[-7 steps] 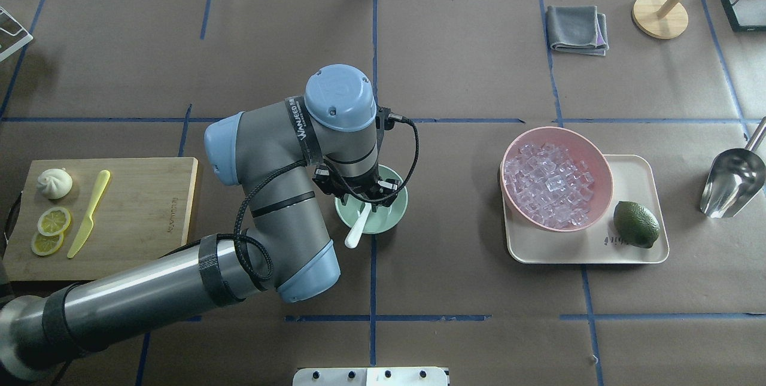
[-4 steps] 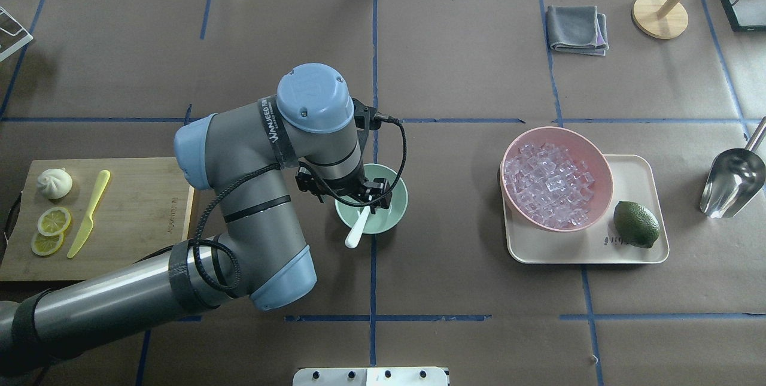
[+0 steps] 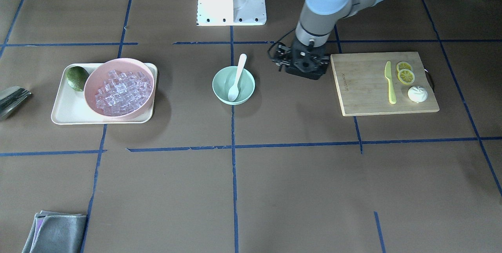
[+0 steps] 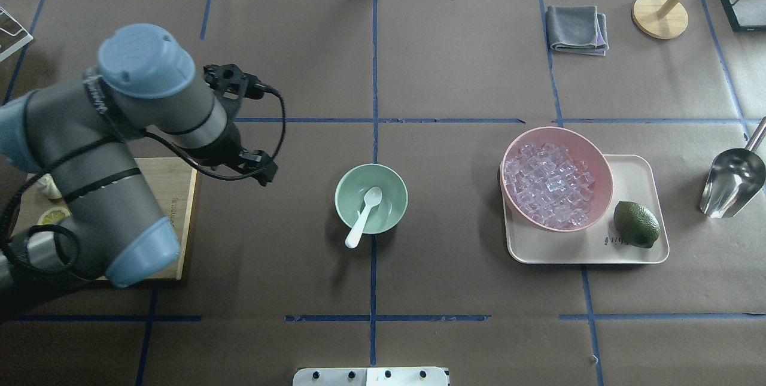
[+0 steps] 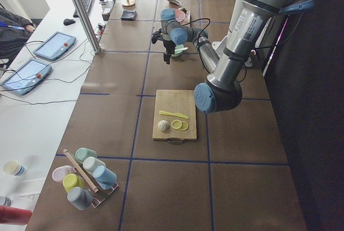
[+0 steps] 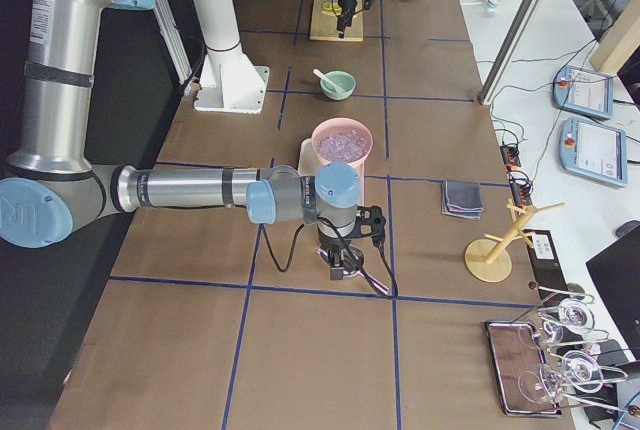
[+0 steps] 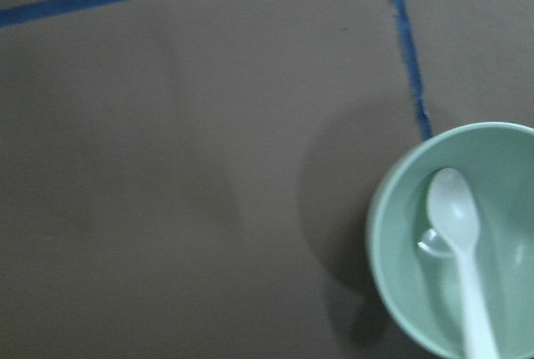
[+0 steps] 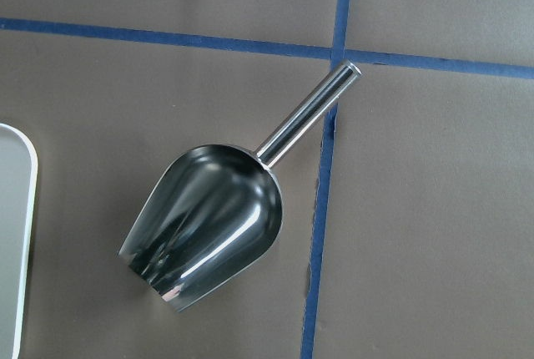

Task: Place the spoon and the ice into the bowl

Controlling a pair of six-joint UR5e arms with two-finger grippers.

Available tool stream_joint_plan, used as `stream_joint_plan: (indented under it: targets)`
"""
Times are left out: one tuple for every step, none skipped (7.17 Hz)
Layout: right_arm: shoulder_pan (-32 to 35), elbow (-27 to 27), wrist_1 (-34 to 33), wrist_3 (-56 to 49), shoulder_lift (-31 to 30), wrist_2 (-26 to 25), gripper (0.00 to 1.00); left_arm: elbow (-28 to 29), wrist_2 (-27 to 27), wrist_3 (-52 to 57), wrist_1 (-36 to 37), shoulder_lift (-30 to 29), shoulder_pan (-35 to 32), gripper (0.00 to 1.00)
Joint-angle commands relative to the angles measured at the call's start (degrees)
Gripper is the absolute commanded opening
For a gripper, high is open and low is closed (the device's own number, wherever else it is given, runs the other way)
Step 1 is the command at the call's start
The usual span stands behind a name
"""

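The spoon (image 4: 363,216) is lying in the bowl (image 4: 392,191), the ice (image 4: 550,185) is waiting for a gentle pinch, and both the left claw (image 3: 302,65) and right claw (image 6: 338,268) are gaping.

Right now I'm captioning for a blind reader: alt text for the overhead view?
A white spoon lies in a green bowl mid-table, handle over the rim. The left arm hangs over a board at left; a pink bowl of ice sits on a tray at right.
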Motion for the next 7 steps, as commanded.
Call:
stream_joint_plan:
  targets:
    - [0.0, -0.3, 0.1, 0.6, -0.3, 0.3, 1.00, -2.0, -8.7, 18.9, 0.4, 11.3, -15.5, 1.00]
    - [0.0, -0.2, 0.2, 0.5, 0.0, 0.5, 1.00, -1.0, -11.1, 26.8, 0.4, 14.3, -22.9, 1.00]
    - [0.0, -0.1, 0.2, 0.5, -0.3, 0.6, 1.00, -0.4, -12.0, 33.6, 0.3, 18.2, -28.4, 1.00]
    - [0.0, 0.1, 0.3, 0.3, -0.3, 0.6, 1.00, -0.1, -12.2, 34.8, 0.3, 20.8, -33.5, 1.00]
    - [0.0, 0.5, 0.3, 0.2, -0.3, 0.7, 1.00, 0.6, -14.9, 35.0, -0.3, 24.5, -37.3, 1.00]
    - [0.0, 0.5, 0.3, 0.5, -0.3, 0.7, 1.00, 3.3, -17.9, 38.9, -0.3, 25.1, -43.0, 1.00]
    - [0.0, 0.6, 0.3, 0.4, -0.3, 0.7, 1.00, 5.0, -20.4, 48.0, -0.3, 26.6, -46.5, 1.00]
